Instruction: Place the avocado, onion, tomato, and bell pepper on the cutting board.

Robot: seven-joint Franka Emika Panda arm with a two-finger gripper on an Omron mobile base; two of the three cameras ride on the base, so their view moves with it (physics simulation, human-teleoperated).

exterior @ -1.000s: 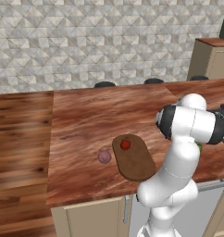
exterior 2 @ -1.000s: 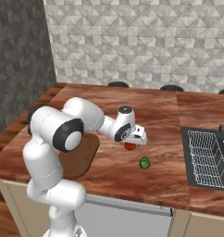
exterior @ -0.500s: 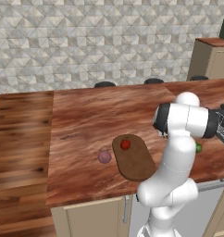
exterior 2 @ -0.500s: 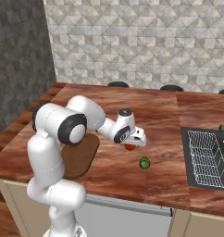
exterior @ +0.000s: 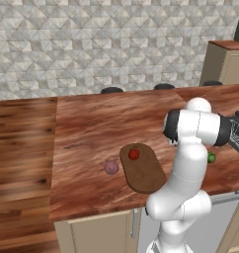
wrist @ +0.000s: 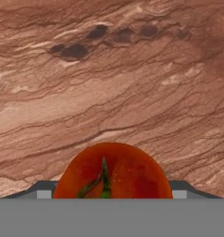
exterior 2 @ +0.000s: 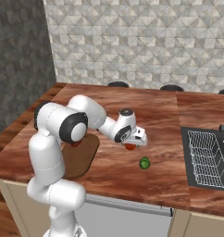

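My gripper [exterior 2: 132, 144] is down at the counter over the tomato [exterior 2: 130, 147], an orange-red ball. In the hand view the tomato [wrist: 113, 170] shows a thin green sprig on top. It sits between the two fingertips [wrist: 41, 190] of my gripper [wrist: 113, 191], which flank it closely; whether they press it I cannot tell. The avocado [exterior 2: 145, 162] [exterior: 211, 158] lies just to the right of it. On the dark cutting board [exterior: 145, 172] [exterior 2: 83, 157] rests the deep-red bell pepper [exterior: 134, 154]. The purple onion [exterior: 111, 167] lies beside the board's left edge.
A sink with a wire rack [exterior 2: 208, 157] is set into the counter to the right. The reddish countertop [exterior: 92, 128] stretches back to a tiled wall, where dark stool tops [exterior: 111, 90] show at the far edge. A wooden cabinet [exterior: 225, 62] stands at the back right.
The hand has stayed over the tomato and dropped a little closer to it. The arm's elbow has shifted slightly. The vegetables and the board have not moved.
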